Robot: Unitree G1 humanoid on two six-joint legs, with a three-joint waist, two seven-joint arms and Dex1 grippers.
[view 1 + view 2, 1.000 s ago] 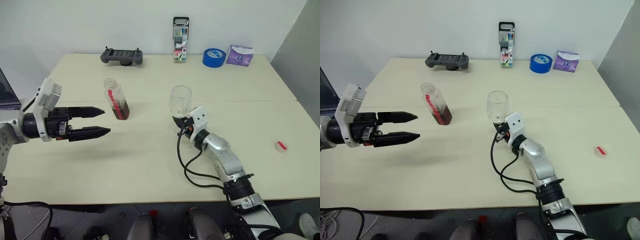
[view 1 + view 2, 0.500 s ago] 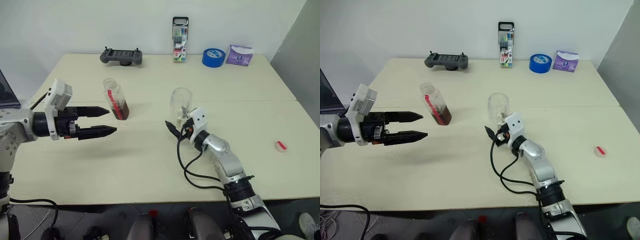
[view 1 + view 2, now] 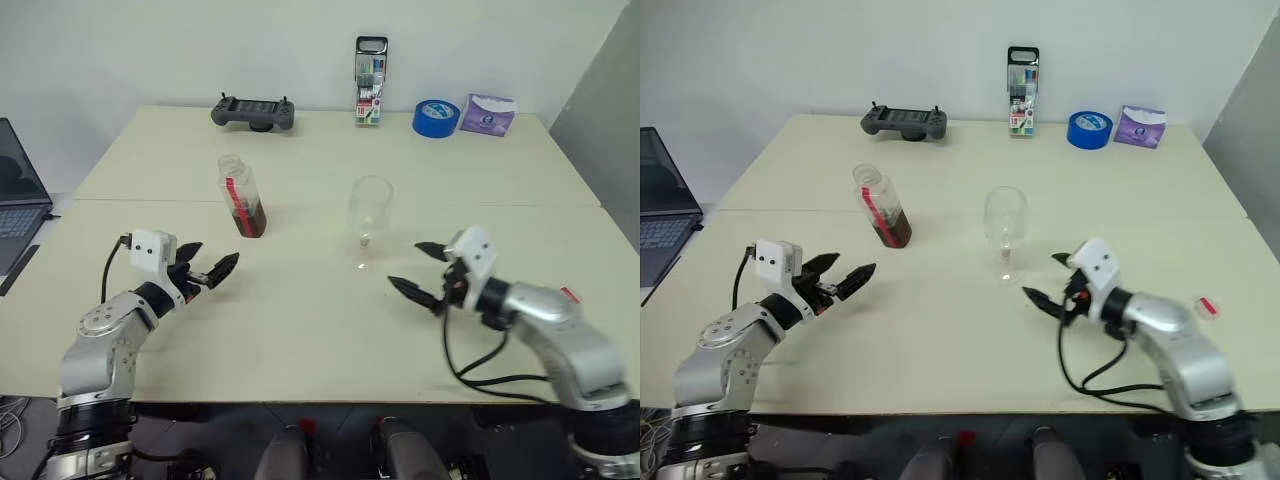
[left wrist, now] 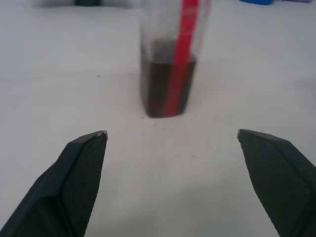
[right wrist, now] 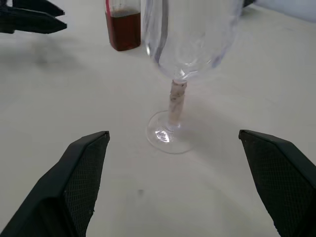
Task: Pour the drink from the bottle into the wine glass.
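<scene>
Lowering toward the table with jaws spread: left gripper (image 3: pixel 208 272), now lined up on the bottle (image 3: pixel 241 196). Standing freed mid-table: wine glass (image 3: pixel 368 212). Backing off, jaws newly released: right gripper (image 3: pixel 420 270). Pouring not yet begun.

Bare table (image 3: pixel 300 330) is lying between the wide-spread left gripper (image 3: pixel 208 268) and the bottle (image 3: pixel 241 196). The wine glass (image 3: pixel 368 212) is standing apart from the bottle, with open tabletop separating them.
</scene>
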